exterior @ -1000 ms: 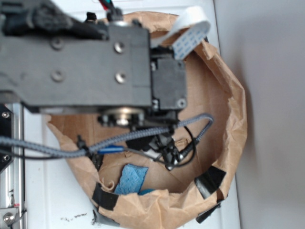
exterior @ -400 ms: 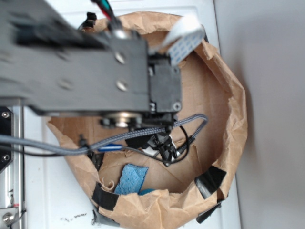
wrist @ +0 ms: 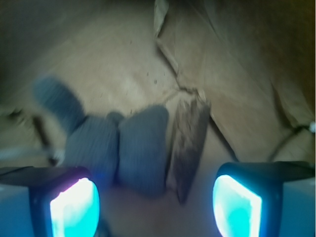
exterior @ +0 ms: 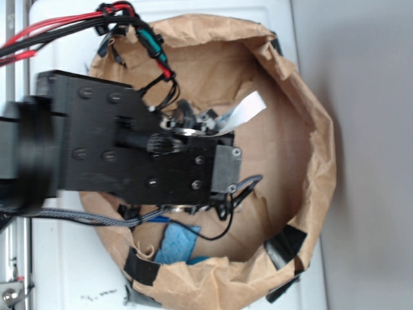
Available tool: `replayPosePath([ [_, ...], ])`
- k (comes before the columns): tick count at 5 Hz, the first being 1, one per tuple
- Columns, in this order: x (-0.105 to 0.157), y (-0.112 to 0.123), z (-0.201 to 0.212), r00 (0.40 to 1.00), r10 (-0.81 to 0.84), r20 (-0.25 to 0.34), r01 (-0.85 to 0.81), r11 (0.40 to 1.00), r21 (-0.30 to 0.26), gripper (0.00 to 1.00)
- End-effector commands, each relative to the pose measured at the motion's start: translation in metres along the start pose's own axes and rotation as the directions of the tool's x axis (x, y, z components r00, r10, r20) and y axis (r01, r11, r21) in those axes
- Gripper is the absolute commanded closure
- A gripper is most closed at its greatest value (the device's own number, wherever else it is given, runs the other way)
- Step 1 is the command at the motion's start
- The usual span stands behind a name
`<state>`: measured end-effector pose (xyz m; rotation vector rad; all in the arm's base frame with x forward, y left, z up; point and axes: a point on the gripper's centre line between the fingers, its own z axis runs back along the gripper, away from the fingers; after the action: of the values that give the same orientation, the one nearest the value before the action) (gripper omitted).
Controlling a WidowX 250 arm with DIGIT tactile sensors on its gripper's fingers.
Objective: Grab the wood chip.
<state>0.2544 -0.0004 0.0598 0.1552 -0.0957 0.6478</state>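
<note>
Two lit fingertips (wrist: 74, 207) of my gripper (wrist: 155, 207) stand spread apart, grasping nothing. Left of the wood chip (wrist: 188, 143), touching its edge, lies the grey plush elephant (wrist: 116, 148). Right of the chip, torn brown paper flaps (wrist: 232, 89) rise, just beside its top.

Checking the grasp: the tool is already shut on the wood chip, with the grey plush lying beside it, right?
Not quite. In the wrist view the tool is open, its fingers apart and clear of the wood chip. The grey plush does lie beside it.
</note>
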Motion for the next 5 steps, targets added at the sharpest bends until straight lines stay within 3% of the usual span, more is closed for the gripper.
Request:
replayPosePath([
  [1, 0.023, 0.014, -0.016, 0.996, 0.086, 0.019, -0.086, 0.996, 0.012, 0.0],
  [2, 0.035, 0.031, -0.01, 0.949, 0.276, -0.15, -0.286, 0.957, -0.05, 0.0],
  [3, 0.049, 0.043, -0.003, 0.932, 0.316, -0.179, -0.33, 0.942, -0.055, 0.0],
  [4, 0.056, 0.046, -0.013, 0.92, 0.353, -0.171, -0.364, 0.931, -0.039, 0.0],
  [5, 0.046, 0.04, -0.028, 0.927, 0.358, -0.109, -0.364, 0.931, -0.032, 0.0],
])
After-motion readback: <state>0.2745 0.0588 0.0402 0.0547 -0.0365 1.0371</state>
